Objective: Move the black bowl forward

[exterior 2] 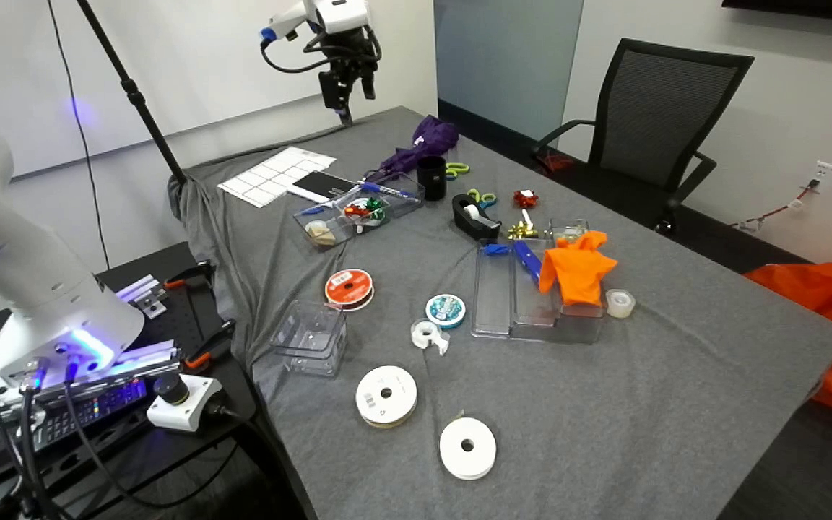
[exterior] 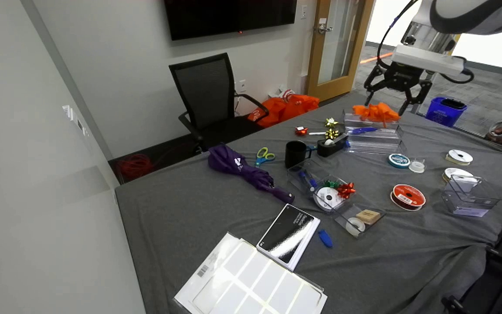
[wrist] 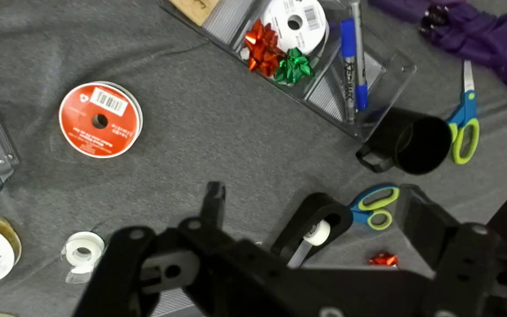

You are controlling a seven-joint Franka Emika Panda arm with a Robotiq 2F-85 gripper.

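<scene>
No low, round black bowl shows in any view; it is hidden or out of view. A taller black mug (exterior: 295,154) with a handle stands upright on the grey cloth beside a transparent tray. The mug also shows in an exterior view (exterior 2: 431,179) and at the right of the wrist view (wrist: 423,145). My gripper (exterior: 384,108) is open and empty, held in the air above the table. It also shows in an exterior view (exterior 2: 357,108) and in the wrist view (wrist: 313,193). There the mug lies beyond the fingers, apart from them.
A black tape dispenser (wrist: 319,220) shows between my fingers, below them. Scissors (exterior: 265,156), a purple umbrella (exterior: 246,172) and a transparent tray (exterior 2: 329,238) surround the mug. Ribbon spools (exterior 2: 349,287) and a compartment tray with orange cloth (exterior 2: 578,267) lie elsewhere. A hand (exterior: 501,133) holds a white roll.
</scene>
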